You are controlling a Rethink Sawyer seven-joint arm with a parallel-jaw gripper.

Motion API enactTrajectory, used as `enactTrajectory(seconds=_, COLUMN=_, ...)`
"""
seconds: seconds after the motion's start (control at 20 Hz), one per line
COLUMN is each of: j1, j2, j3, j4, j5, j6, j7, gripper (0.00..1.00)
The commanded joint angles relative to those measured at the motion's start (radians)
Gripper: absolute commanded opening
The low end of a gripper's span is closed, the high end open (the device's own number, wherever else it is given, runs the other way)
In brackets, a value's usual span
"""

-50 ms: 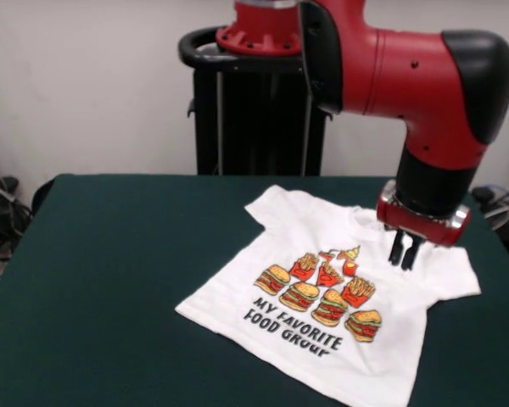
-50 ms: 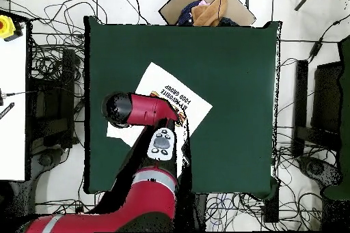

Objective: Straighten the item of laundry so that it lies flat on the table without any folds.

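The item of laundry [image 1: 276, 225], a white T-shirt with burgers, fries and black text, lies print side up on the right half of the green table [image 1: 110, 280]. It looks mostly spread out and is turned at an angle, with both sleeves showing. My gripper [image 1: 405, 254] hangs over the shirt's shoulder next to the collar, its two dark fingers slightly apart and pointing down. Whether the tips touch the cloth I cannot tell. In the overhead view the red arm [image 2: 140, 111] covers the gripper and part of the shirt [image 2: 154, 80].
The shirt's hem lies some way back from the table's front edge in the overhead view. Green table [image 2: 232, 73] stretches wide beside the shirt. A cardboard box with cloth [image 2: 205, 8] stands off the far edge, and cables [image 2: 48, 59] cover the floor around.
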Motion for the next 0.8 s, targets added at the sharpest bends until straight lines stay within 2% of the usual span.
enactTrajectory(seconds=0.05, j1=0.043, j2=0.047, j3=0.017, j4=-0.089, j5=0.071, j6=0.089, j7=0.265, gripper=0.00)
enactTrajectory(seconds=0.3, j1=0.066, j2=0.114, j3=0.038, j4=-0.090, j5=0.085, j6=0.018, j7=0.267, gripper=0.00)
enactTrajectory(seconds=0.55, j1=0.106, j2=0.136, j3=0.043, j4=-0.054, j5=0.105, j6=-0.034, j7=0.277, gripper=0.00)
enactTrajectory(seconds=0.8, j1=0.123, j2=0.161, j3=0.041, j4=-0.027, j5=0.103, j6=-0.009, j7=0.250, gripper=0.00)
